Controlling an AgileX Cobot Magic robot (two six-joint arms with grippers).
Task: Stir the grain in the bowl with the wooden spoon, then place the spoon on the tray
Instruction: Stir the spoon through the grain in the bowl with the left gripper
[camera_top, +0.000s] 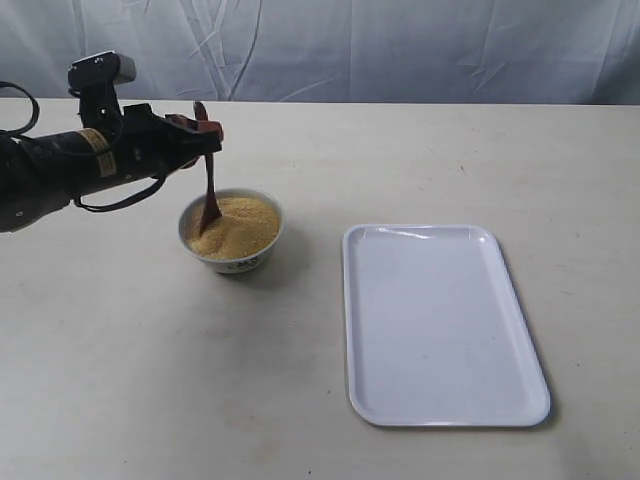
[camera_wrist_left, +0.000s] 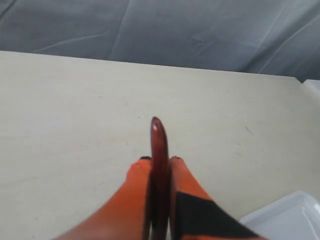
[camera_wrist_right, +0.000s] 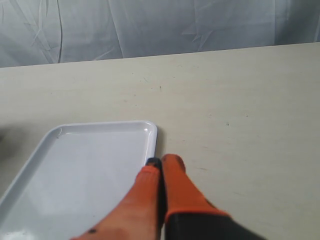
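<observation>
Pale bench (camera_top: 150, 380) carries the bowl (camera_top: 232, 262) of grain (camera_top: 248, 225); above the bowl, the left claw (camera_top: 207, 128) pinches the wooden spoon (camera_top: 210, 195), its tip sunk in the grain. Beside the bowl lies the tray (camera_top: 440, 330). Meanwhile the right claw (camera_wrist_right: 161, 162) is pressed together.

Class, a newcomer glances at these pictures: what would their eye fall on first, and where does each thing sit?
The left gripper, at the left of the exterior view, clamps the handle of a dark wooden spoon whose tip is dug into the yellow grain heaped in a small white bowl. To the bowl's right lies a large bare white tray. The right gripper hangs shut close to the tray's rim.
</observation>
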